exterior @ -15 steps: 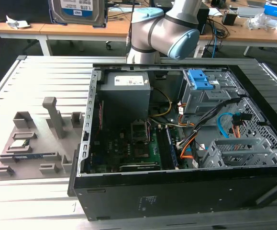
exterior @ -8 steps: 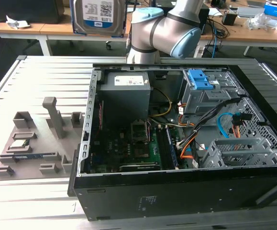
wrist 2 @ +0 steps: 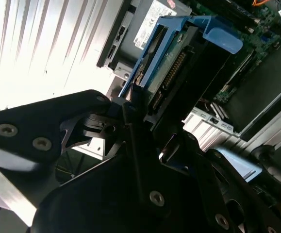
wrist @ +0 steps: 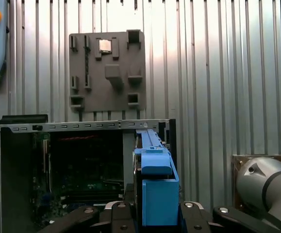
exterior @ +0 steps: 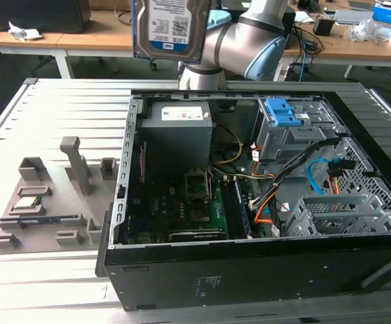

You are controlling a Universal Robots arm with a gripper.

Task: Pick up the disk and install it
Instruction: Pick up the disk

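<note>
The disk (exterior: 171, 27), a silver hard drive with a white-and-blue label, hangs high above the back of the open computer case (exterior: 249, 273), label facing the exterior view. In both wrist views it sits edge-on in its blue plastic frame (wrist: 156, 187), with the connector edge (wrist 2: 176, 68) showing in the second. My gripper (wrist: 155, 209) is shut on the disk's upper end, with black fingers (wrist 2: 130, 121) on both sides. The grey robot arm (exterior: 249, 40) stands behind the case.
Inside the case are a grey drive bay with blue latches (exterior: 284, 121), an empty metal cage (exterior: 337, 216), cables and the motherboard (exterior: 181, 209). A grey parts holder (exterior: 46, 199) with small chips lies on the ribbed table at the exterior view's left. Cluttered desks stand behind.
</note>
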